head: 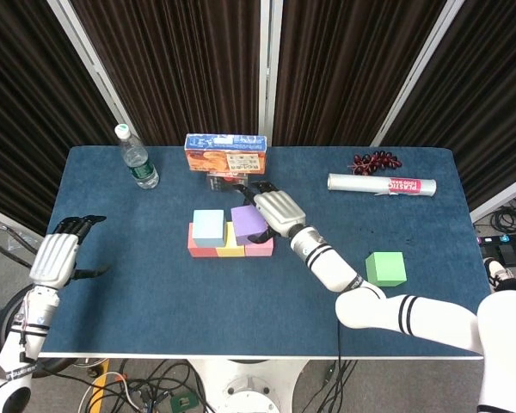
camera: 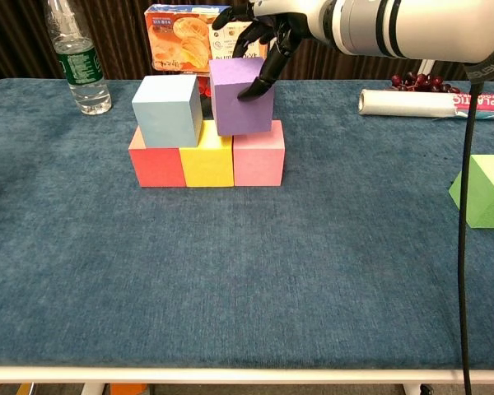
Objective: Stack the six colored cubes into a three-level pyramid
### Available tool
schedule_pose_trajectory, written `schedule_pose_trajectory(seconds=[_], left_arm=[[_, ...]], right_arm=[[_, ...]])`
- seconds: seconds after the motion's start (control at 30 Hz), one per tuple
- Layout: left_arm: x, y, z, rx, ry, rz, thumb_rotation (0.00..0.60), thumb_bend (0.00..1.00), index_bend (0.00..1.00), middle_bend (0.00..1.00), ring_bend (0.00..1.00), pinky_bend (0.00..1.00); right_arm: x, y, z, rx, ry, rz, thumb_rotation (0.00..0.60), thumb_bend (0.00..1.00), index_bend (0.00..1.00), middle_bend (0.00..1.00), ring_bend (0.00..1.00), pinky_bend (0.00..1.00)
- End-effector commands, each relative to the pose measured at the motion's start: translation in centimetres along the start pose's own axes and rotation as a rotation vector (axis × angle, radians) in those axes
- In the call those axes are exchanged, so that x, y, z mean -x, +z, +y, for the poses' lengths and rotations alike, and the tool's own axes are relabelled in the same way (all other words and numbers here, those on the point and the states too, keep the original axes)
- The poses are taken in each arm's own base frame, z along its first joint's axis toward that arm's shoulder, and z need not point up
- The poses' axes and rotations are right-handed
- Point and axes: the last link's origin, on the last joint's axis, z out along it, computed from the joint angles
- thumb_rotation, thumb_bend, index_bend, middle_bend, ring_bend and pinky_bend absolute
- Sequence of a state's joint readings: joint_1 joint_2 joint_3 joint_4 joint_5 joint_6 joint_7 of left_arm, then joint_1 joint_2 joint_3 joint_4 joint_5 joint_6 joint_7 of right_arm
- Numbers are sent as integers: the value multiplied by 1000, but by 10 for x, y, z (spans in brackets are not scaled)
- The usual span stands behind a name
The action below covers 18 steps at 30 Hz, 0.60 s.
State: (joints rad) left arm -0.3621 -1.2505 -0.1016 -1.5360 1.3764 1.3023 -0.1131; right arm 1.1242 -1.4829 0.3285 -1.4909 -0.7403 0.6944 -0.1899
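Observation:
A row of red (camera: 156, 167), yellow (camera: 207, 162) and pink (camera: 258, 155) cubes stands mid-table. A light blue cube (camera: 166, 109) (head: 208, 226) sits on top, over the red-yellow seam. My right hand (camera: 259, 31) (head: 273, 209) grips a purple cube (camera: 240, 95) (head: 247, 223) from above, slightly tilted and resting over the yellow-pink seam beside the blue one. A green cube (camera: 485, 192) (head: 385, 268) lies alone at the right. My left hand (head: 55, 255) hovers open over the table's left edge.
A water bottle (camera: 76, 58) stands at the back left. An orange snack box (camera: 206, 39) sits on a small clear container (camera: 220, 93) right behind the stack. A plastic-wrap roll (camera: 432, 102) and dark grapes (camera: 416, 82) lie at the back right.

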Motion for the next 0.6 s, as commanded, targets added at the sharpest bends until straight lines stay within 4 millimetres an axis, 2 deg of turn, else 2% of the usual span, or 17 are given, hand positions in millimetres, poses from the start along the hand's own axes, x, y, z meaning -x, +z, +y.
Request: schedule_pose_trajectory(seconds=[0.03,0.6], left_arm=[[0,1,0,2,-2,-1,600,85,186,217,212,164],[4,0,-5,-2,-24,-8,600,84,186,217,211,164]], right_arm=[[4,-2,-2,13,3,9,600,189,0,372,32,0],[18,6,-17,50,8,7,600,185,0,361,31,0]])
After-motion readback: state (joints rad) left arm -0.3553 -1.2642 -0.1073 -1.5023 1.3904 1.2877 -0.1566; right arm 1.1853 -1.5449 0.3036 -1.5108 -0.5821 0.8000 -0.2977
